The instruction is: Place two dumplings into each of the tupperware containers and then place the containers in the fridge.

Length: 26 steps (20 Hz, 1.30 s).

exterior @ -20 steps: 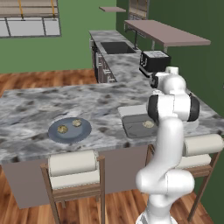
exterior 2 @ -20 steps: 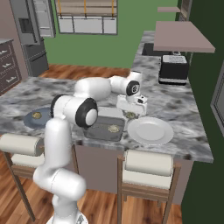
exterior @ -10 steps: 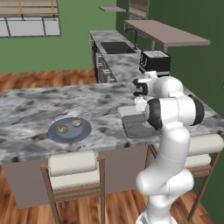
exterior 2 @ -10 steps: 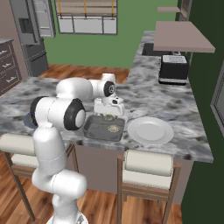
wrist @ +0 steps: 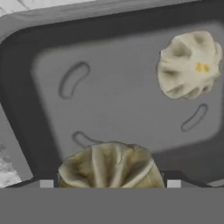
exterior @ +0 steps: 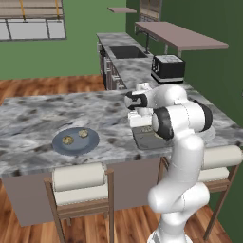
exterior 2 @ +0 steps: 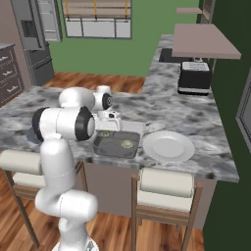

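One dumpling is held above a tupperware container point(wrist: 52, 105): it is right at the near edge of the hand view, between the fingertips of the gripper point(wrist: 109, 183), whose jaws are closed on it; a second dumpling point(wrist: 189, 64) rests inside, farther off, to the right. That container point(exterior 2: 116, 145) lies on the marble tabletop point(exterior 2: 196, 122), just left of a white plate point(exterior 2: 168, 146). Two more dumplings point(exterior: 76, 136) wait on a blue-grey plate point(exterior: 60, 147), well to the left.

Grey tupperware container point(exterior 2: 116, 145) on the marbled surface point(exterior 2: 196, 122), one dumpling point(exterior 2: 127, 144) inside. Round white plate point(exterior 2: 168, 146) just beside it to the right. Arm bent low over the container's far edge. Black toaster point(exterior 2: 194, 77) well behind.
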Available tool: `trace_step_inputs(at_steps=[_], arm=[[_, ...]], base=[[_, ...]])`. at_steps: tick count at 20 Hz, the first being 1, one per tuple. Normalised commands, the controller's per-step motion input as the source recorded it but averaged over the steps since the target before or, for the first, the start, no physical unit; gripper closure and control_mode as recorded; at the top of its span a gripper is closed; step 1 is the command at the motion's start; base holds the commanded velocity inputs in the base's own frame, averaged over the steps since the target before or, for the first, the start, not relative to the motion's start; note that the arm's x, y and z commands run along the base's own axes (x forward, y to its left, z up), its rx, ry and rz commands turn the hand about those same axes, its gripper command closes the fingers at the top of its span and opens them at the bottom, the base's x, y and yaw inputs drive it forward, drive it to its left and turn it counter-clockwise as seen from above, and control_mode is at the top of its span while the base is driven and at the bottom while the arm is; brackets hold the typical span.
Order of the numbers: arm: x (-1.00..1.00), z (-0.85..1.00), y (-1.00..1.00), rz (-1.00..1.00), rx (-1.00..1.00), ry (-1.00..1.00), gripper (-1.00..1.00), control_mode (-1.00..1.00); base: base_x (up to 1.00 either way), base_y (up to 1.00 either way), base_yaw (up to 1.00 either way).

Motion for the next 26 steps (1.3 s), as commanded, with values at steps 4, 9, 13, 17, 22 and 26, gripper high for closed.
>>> trace_step_inputs(at_steps=[4, 9, 13, 17, 22, 26], arm=[[0.58, -0.39, 0.06, 0.08, 0.01, 0.0, 1.0, -1.0], [0.27, -0.22, -0.25, 0.05, 0.07, -0.11, 1.0, -1.0], [0.0, -0.38, -0.22, 0.11, 0.11, -0.22, 1.0, -1.0], [0.0, -0.4, 0.0, 0.17, 0.05, -0.25, 1.0, -1.0], [-0.16, -0.02, -0.13, 0.03, 0.01, -0.02, 1.0, -1.0], [-0.68, 0.05, -0.11, 0.0, 0.0, -0.01, 1.0, -1.0]], base=[[0.0, 0.0, 0.0], [0.0, 0.0, 0.0], [0.0, 0.0, 0.0], [0.0, 0.0, 0.0], [0.0, 0.0, 0.0], [0.0, 0.0, 0.0]])
